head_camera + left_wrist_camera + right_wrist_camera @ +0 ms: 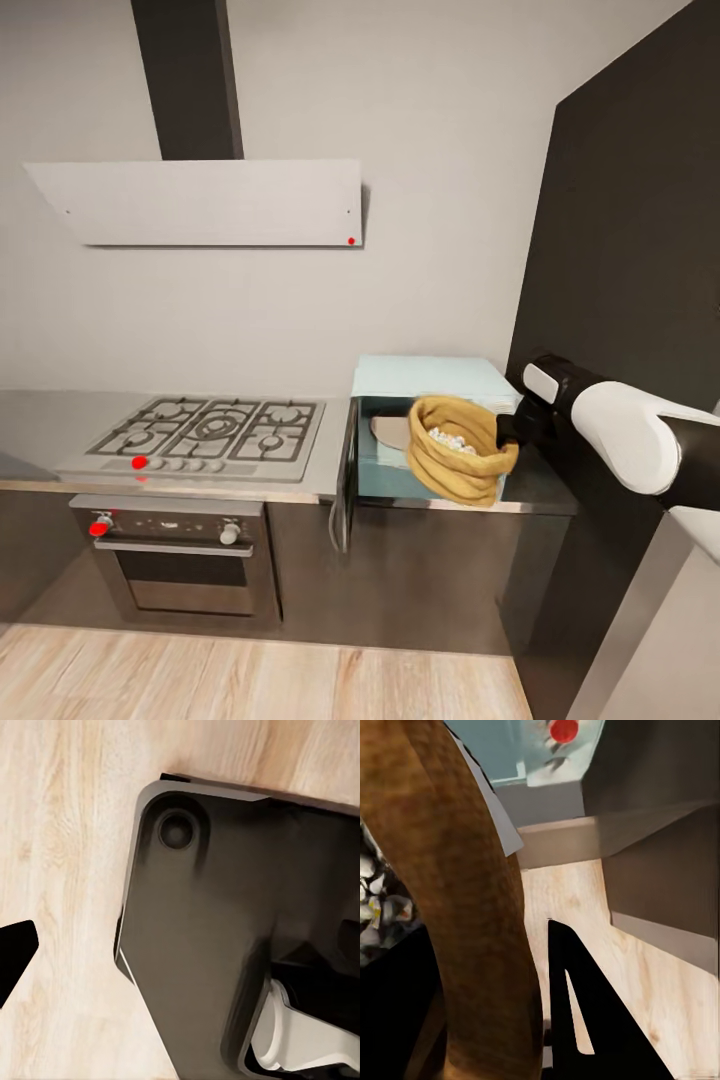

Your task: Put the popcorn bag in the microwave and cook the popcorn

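The tan-gold popcorn bag (455,462) hangs tilted in front of the pale mint-blue microwave (430,378), at its open cavity. Whitish popcorn (452,440) shows in the bag's mouth. My right gripper (508,432) is shut on the bag's rolled rim from the right. The microwave door (345,480) stands swung open to the left. In the right wrist view the bag (472,907) passes between the dark fingers (577,1020), with popcorn (379,907) beside it. In the left wrist view one black fingertip (15,952) shows above the wood floor.
The grey countertop (40,415) carries a gas hob (210,425), with a built-in oven (180,560) below and a flat white hood (210,200) above. A tall dark cabinet (630,250) stands right of the microwave. My dark base (225,930) shows in the left wrist view.
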`<state>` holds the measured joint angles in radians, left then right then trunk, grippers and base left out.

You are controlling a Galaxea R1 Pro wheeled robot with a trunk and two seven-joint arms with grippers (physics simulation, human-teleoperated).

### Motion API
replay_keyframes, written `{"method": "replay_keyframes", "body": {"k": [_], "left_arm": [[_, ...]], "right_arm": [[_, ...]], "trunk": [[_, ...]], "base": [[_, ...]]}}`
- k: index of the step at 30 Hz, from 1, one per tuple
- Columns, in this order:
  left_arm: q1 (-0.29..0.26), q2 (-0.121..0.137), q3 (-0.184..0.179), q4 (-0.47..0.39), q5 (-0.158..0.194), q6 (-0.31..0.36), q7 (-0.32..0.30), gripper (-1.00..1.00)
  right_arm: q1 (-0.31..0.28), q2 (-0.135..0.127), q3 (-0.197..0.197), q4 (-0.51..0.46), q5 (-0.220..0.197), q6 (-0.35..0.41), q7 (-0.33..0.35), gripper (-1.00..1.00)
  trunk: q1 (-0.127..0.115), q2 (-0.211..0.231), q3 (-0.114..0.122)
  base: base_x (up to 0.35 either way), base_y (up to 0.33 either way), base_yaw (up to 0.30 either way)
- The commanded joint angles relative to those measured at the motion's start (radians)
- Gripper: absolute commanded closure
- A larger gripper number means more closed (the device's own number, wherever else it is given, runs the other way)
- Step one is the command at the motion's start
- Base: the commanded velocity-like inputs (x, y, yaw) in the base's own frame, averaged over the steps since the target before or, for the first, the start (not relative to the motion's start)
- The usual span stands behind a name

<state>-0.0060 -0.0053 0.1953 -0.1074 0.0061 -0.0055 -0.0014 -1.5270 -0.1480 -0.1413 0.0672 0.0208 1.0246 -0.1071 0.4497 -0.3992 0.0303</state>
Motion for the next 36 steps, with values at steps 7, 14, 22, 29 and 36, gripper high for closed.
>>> {"method": "replay_keyframes", "body": {"k": [7,14,22,29,36], "left_arm": [[0.000,-0.022,0.007,-0.005,0.000,-0.003,0.008,-1.00],[0.000,-0.029,0.009,-0.006,0.000,-0.001,0.009,-1.00],[0.000,-0.030,0.009,-0.006,0.001,0.004,0.009,-1.00],[0.000,-0.031,0.009,-0.006,0.001,0.001,0.009,-1.00],[0.000,-0.026,0.006,-0.005,0.000,0.011,0.002,-1.00]], "right_arm": [[0.039,-0.019,-0.012,0.002,0.001,-0.036,-0.009,1.00],[0.079,-0.019,-0.012,0.002,0.001,-0.075,-0.010,1.00],[0.126,-0.019,-0.012,0.002,0.001,-0.112,-0.011,1.00],[0.126,-0.019,-0.012,0.002,0.001,-0.112,-0.011,1.00],[0.126,-0.019,-0.012,0.002,0.001,-0.112,-0.011,1.00]], "trunk": [[0.000,-0.001,0.000],[0.000,-0.001,0.000],[0.031,-0.057,-0.025],[0.054,-0.099,-0.044],[0.054,-0.099,-0.044]], "base": [[0.000,0.000,0.000],[0.000,0.000,0.000],[0.000,0.000,0.000],[0.000,0.000,0.000],[0.048,0.000,0.000]]}}
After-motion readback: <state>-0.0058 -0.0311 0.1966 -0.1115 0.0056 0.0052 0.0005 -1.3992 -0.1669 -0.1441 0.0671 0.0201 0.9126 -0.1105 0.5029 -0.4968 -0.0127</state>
